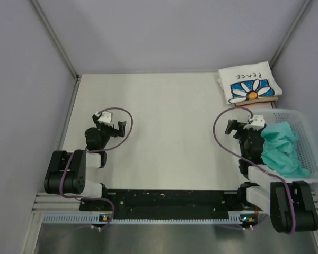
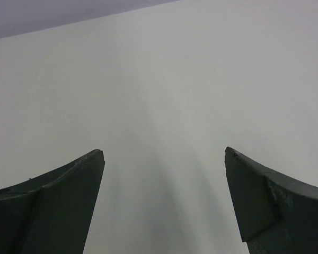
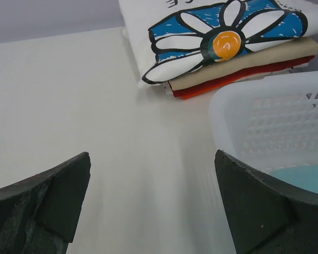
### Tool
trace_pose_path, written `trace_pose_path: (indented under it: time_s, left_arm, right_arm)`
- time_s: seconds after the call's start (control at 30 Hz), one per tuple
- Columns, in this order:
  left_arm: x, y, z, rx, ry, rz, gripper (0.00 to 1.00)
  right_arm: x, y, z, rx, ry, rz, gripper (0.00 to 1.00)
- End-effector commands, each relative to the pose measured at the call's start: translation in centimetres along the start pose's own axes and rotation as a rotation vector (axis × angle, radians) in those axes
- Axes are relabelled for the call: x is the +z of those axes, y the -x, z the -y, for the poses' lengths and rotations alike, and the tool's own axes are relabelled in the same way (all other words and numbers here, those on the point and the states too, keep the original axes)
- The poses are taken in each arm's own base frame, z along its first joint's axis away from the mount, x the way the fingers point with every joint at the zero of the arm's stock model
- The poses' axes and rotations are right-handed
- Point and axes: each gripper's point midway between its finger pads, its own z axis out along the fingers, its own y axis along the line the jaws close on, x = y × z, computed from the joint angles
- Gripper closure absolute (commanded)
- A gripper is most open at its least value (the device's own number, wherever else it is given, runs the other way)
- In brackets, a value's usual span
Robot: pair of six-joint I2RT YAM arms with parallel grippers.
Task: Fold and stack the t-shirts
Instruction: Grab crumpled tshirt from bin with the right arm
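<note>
A folded white t-shirt with a blue daisy print and the word PEACE (image 1: pixel 249 83) (image 3: pixel 222 37) lies at the table's far right, on top of folded tan and red cloth (image 3: pixel 238 74). A crumpled teal-green t-shirt (image 1: pixel 283 148) (image 3: pixel 305 177) sits inside the white mesh basket (image 1: pixel 307 132) (image 3: pixel 265 121). My right gripper (image 1: pixel 243 126) (image 3: pixel 152 156) hovers open over bare table just left of the basket, nothing between its fingers. My left gripper (image 1: pixel 110 123) (image 2: pixel 164 153) is open and empty above the left half of the table.
Grey walls enclose the table (image 1: pixel 164 132) on the left, back and right. The basket stands against the right wall beside the right arm. Purple cables loop from both wrists.
</note>
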Motion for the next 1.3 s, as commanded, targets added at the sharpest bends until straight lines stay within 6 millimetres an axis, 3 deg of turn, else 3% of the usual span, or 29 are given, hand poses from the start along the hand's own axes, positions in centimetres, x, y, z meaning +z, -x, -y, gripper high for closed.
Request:
trace_pose_path:
  time_s: [0.0, 0.13, 0.33, 0.43, 0.47, 0.5, 0.53, 0.6, 0.67, 0.7, 0.77, 0.9, 1.1, 1.17, 1.23, 1.27]
  left_arm:
    - [0.0, 1.5, -0.3, 0.009, 0.015, 0.063, 0.01]
    - [0.0, 1.5, -0.3, 0.011, 0.015, 0.063, 0.01]
    - [-0.1, 1.7, -0.5, 0.003, 0.024, 0.069, 0.01]
    - [0.7, 2.0, -2.0, -0.076, 0.087, -0.076, 0.01]
    - [1.3, 3.5, -2.3, -0.069, 0.077, -0.107, 0.01]
    - [2.0, 5.3, -2.3, -0.049, 0.051, -0.133, 0.01]
    - [2.2, 5.8, -1.8, -0.041, 0.007, -0.164, 0.01]
    - [2.3, 5.6, -1.0, -0.068, -0.051, -0.254, 0.01]
    - [2.3, 5.8, -0.4, -0.083, -0.095, -0.313, 0.01]
    - [2.2, 5.8, -0.2, -0.090, -0.109, -0.334, 0.01]
    - [1.6, 5.5, 0.3, -0.110, -0.129, -0.391, 0.01]
    - [0.8, 6.6, 0.7, -0.102, -0.149, -0.403, 0.01]
    - [-0.3, 7.6, 1.3, -0.062, -0.176, -0.368, 0.01]
    - [-0.6, 8.0, 1.6, -0.056, -0.191, -0.354, 0.01]
    - [-1.0, 8.3, 1.9, -0.051, -0.204, -0.342, 0.01]
    - [-1.1, 8.3, 2.0, -0.045, -0.207, -0.337, 0.01]
  right_arm:
    - [0.3, -0.1, 0.2, 0.032, -0.030, -0.015, 0.01]
    - [0.5, 1.1, 0.3, 0.115, -0.065, -0.022, 0.01]
    - [0.0, 9.2, -2.6, 0.246, 0.070, 0.148, 0.01]
    - [-0.6, 11.3, -3.4, 0.271, 0.099, 0.125, 0.01]
    - [-0.6, 11.5, -3.2, 0.265, 0.081, 0.090, 0.01]
    - [-0.7, 11.0, -2.5, 0.268, 0.026, 0.027, 0.01]
    - [-0.9, 10.2, -0.9, 0.280, -0.080, -0.040, 0.01]
    - [-2.1, 10.2, 3.2, 0.290, -0.355, -0.121, 0.01]
    - [-4.5, 9.6, 7.7, 0.271, -0.646, -0.151, 0.01]
    - [-5.4, 9.5, 9.0, 0.260, -0.721, -0.146, 0.01]
    - [-6.3, 8.9, 10.9, 0.301, -0.793, -0.132, 0.01]
    - [-6.8, 5.3, 14.2, 0.463, -0.866, -0.162, 0.02]
    - [-4.2, 2.5, 17.0, 0.466, -0.893, -0.275, 0.07]
    - [-3.2, 1.1, 18.0, 0.481, -0.904, -0.320, 0.19]
    - [-2.7, -0.1, 18.7, 0.500, -0.915, -0.364, 0.40]
    - [-2.5, -0.4, 18.8, 0.517, -0.908, -0.378, 0.60]
